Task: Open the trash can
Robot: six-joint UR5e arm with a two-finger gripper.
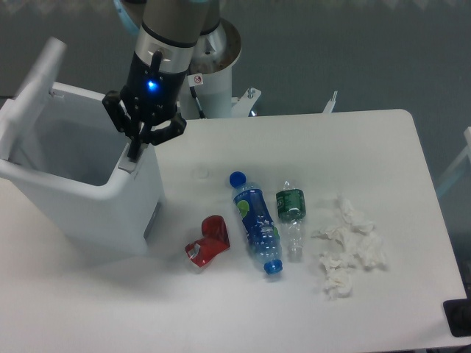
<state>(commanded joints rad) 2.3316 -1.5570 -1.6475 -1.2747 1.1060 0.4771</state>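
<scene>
The trash can (88, 193) is a large white boxy bin at the left of the table. Its lid (33, 92) stands open, tilted up at the far left, and the inside shows. A grey latch (129, 163) sits on the right rim. My gripper (137, 151) hangs at a slant over that right rim, its dark fingers close together and touching the latch area. It holds nothing that I can see.
On the table right of the bin lie a crushed red can (207, 243), a blue bottle (257, 220), a clear bottle with a green label (292, 212) and crumpled white tissues (347, 246). The robot's base (217, 81) stands behind the table.
</scene>
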